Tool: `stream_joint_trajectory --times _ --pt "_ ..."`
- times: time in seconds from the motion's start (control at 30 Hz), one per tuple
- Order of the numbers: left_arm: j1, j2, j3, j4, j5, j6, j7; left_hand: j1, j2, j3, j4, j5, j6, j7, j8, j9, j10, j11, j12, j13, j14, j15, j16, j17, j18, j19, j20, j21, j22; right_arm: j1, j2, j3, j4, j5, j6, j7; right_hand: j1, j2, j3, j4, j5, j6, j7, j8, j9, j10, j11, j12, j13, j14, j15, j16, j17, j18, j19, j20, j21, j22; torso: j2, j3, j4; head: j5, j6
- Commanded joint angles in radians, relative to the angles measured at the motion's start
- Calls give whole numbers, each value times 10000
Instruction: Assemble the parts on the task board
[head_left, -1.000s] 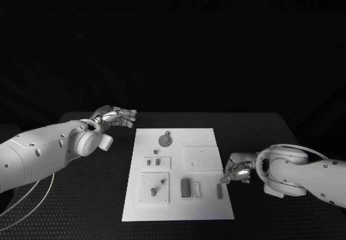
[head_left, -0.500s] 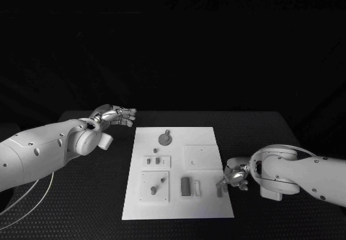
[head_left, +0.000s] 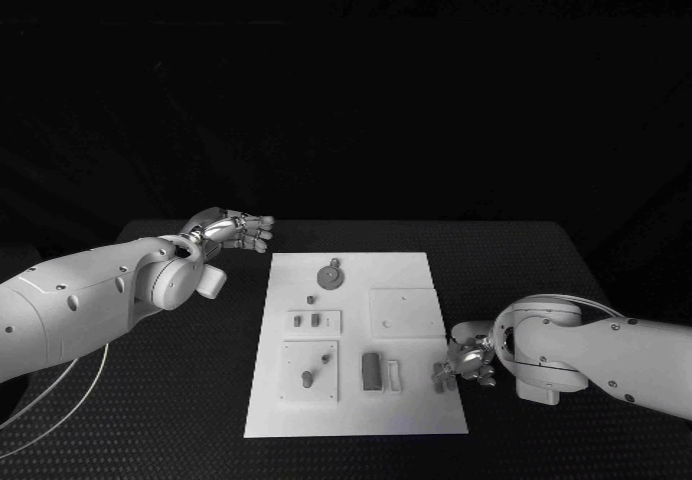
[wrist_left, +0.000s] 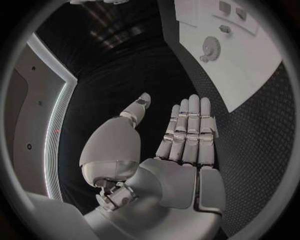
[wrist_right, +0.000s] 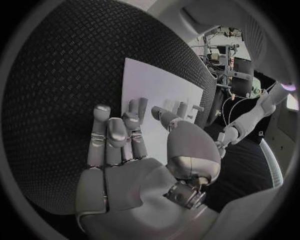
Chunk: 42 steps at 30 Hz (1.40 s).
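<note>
The task board (head_left: 411, 415) lies flat in the middle of the black counter (head_left: 173, 420), its long side running away from the robot. No brand, label or writing can be read on the board, the parts or the arms.

Parts on the board, head view:
- A gear (head_left: 332, 277) lies near the far end, with a small arm projecting from its rim.
- A small peg (head_left: 312, 301) sits just nearer than the gear.
- A small recessed plate (head_left: 313, 322) carries two short upright pieces.
- A larger square plate (head_left: 404, 313) lies on the right half of the board, with one small dot on its surface.
- A near-left plate (head_left: 309, 375) carries two small separate pegs (head_left: 307, 378).
- A dark bar (head_left: 372, 372) lies lengthwise near the middle of the near end, with a pale bar (head_left: 394, 377) just beside it.
- A short dark piece (head_left: 438, 375) lies at the right edge of the board.

Left hand (head_left: 231, 232): it hovers over the counter beyond the far-left corner of the board, well apart from every part. In the left wrist view the left hand (wrist_left: 181, 145) is released, fingers straight and side by side, grasping nothing.

Right hand (head_left: 470, 358): it is at the right edge of the board, just beside the short dark piece; whether it touches the piece cannot be told. In the right wrist view the right hand (wrist_right: 134, 150) has its fingers loosely extended over the board edge, with the short dark piece between them and the thumb.
</note>
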Motion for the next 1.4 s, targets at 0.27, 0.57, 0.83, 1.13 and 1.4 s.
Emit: stream_joint_trajectory --times 0.27,0.57,0.83,1.13,1.4 --pt "16 -3 6 42 2 42 81 -38 -61 -56 -1 -59 -46 -38 39 -15 42 -18 44 -12 80 5 -63 21 65 62 28 -49 18 -94 168 -11 -204 -777 -14 -99 -5 -106 9 -128 17 -43 55 -49 -33 9 61 31 20 -19 59 20 0 136 -45 -74 29 186 2 24 -20 42 16" --pt "16 -13 6 45 2 41 81 -40 -61 -55 2 -59 -47 -38 39 -17 41 -18 43 -13 80 5 -69 27 66 62 28 -51 20 -258 399 -32 -324 -958 -69 -33 4 -122 14 -153 15 -36 56 -51 -38 8 62 32 22 -20 62 21 0 136 -44 -73 32 185 2 24 -18 62 -15" --pt "16 -22 6 44 2 54 75 -40 -61 -54 2 -59 -47 -38 40 -17 42 -19 43 -14 77 6 -76 32 65 59 29 -55 21 -349 546 -32 -377 -1104 -57 -13 73 -114 37 -291 12 -18 57 -59 -53 12 63 42 32 -18 67 28 0 136 -35 -74 46 184 -2 15 -14 55 -25" --pt "16 -43 6 70 2 63 67 -37 -58 -51 1 -59 -48 -38 40 -19 43 -19 43 -14 76 7 -83 37 65 58 29 -59 22 -509 831 -31 -468 -1815 91 -3 124 -100 29 -702 11 -190 133 -203 -153 -25 137 12 30 -76 113 1 -14 136 -91 -36 25 171 1 15 -13 64 -11" --pt "16 -61 6 83 2 71 51 -37 -57 -50 2 -59 -48 -38 41 -19 44 -19 43 -15 76 7 -87 42 65 57 30 -61 23 -655 1018 -29 -472 -2929 -136 120 970 139 180 -2219 6 -434 276 -386 -347 -85 281 -11 22 -173 247 -24 -24 136 -153 42 17 170 2 12 -15 65 -7"
